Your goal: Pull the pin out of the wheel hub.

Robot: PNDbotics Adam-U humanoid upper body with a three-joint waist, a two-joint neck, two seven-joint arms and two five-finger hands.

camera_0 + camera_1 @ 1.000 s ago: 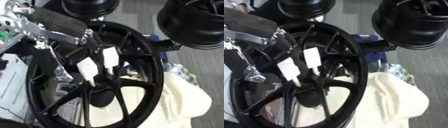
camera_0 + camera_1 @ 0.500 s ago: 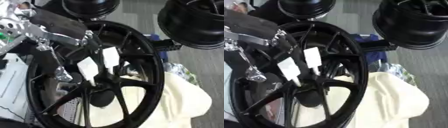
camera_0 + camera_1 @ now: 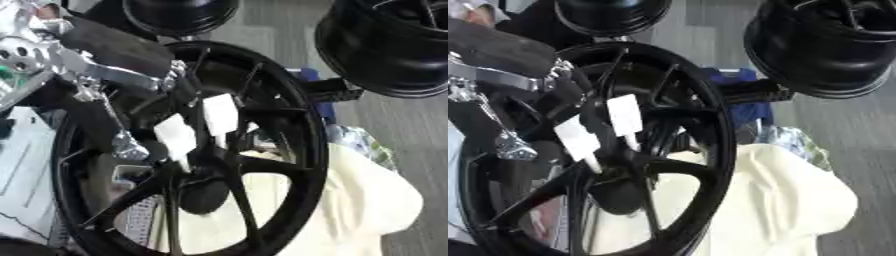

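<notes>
Reaching in from the upper left, the left hand (image 3: 179, 112) extends white-tipped fingers (image 3: 178, 135) toward the centre (pin itself not discernible) of the black wheel hub (image 3: 203, 192); whether they grip anything cannot be told.

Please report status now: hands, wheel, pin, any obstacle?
Left hand reaching between spokes, pale fingertips near hub. Right hand not in view. Wheel on cream cloth. Pin not discernible.

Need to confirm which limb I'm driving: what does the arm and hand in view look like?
The left arm is a matte black shell over bright silver metal joints and brackets. Its left hand has black fingers with flat white pads. No cables or markings are clear.
</notes>
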